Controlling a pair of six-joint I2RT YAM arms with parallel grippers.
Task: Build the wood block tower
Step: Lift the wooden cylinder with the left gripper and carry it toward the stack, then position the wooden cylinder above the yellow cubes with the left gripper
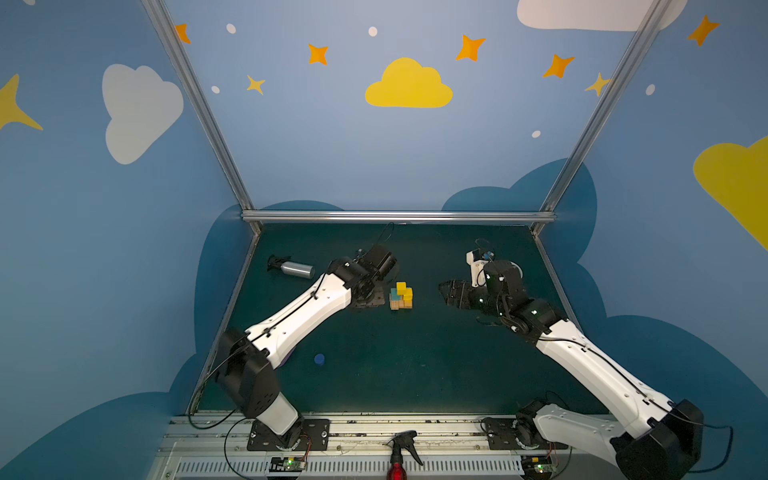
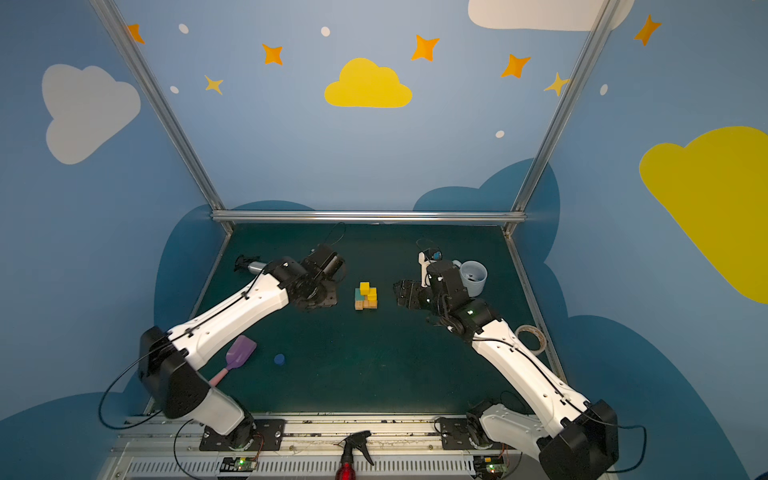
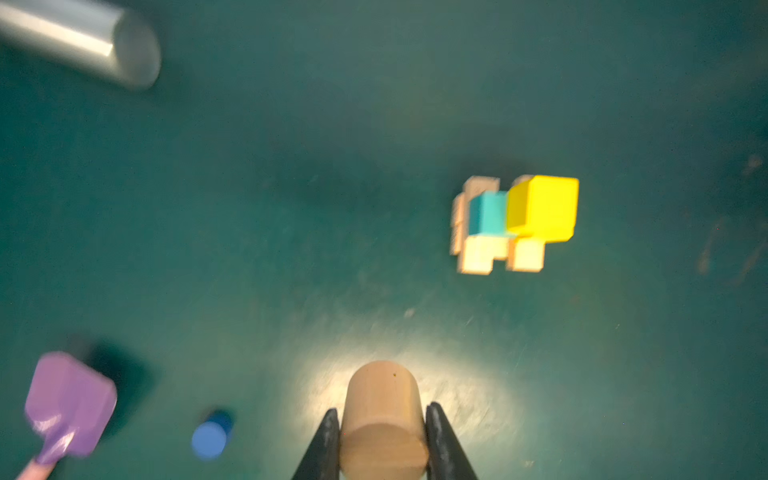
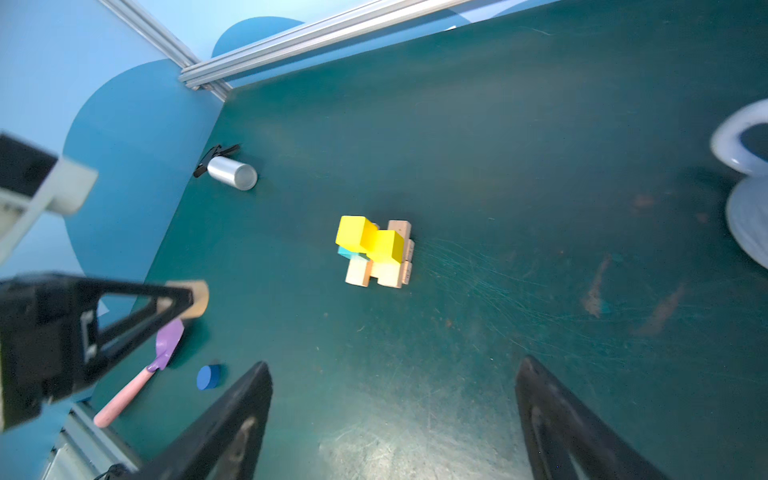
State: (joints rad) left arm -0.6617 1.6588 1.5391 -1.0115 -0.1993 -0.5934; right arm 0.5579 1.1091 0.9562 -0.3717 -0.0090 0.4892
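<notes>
With the left gripper [image 3: 382, 415] clamped on the tan cylinder [image 3: 383, 386] and the right gripper [image 4: 395, 363] wide open and empty, a careless placement could knock the tower [image 1: 401, 296] over.

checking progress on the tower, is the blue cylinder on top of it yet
No, the blue cylinder lies on the mat apart from the tower, whose topmost block is a yellow cube.

- The tower [image 1: 401, 296] stands mid-bench [image 1: 415, 374], cubes [image 3: 542, 208] on planks [image 3: 478, 255].
- The bottle [image 1: 297, 269] lies at its 10 o'clock, the mug [image 2: 473, 277] near 3 o'clock.
- The left tool [image 3: 382, 409], at 9 o'clock, has a cylinder [image 3: 382, 436] between its jaws.
- A loose cylinder [image 1: 319, 359] lies at 7 o'clock, the scoop [image 2: 239, 353] left of it.
- Possibly a tape roll [image 2: 524, 329] at 4 o'clock.
</notes>
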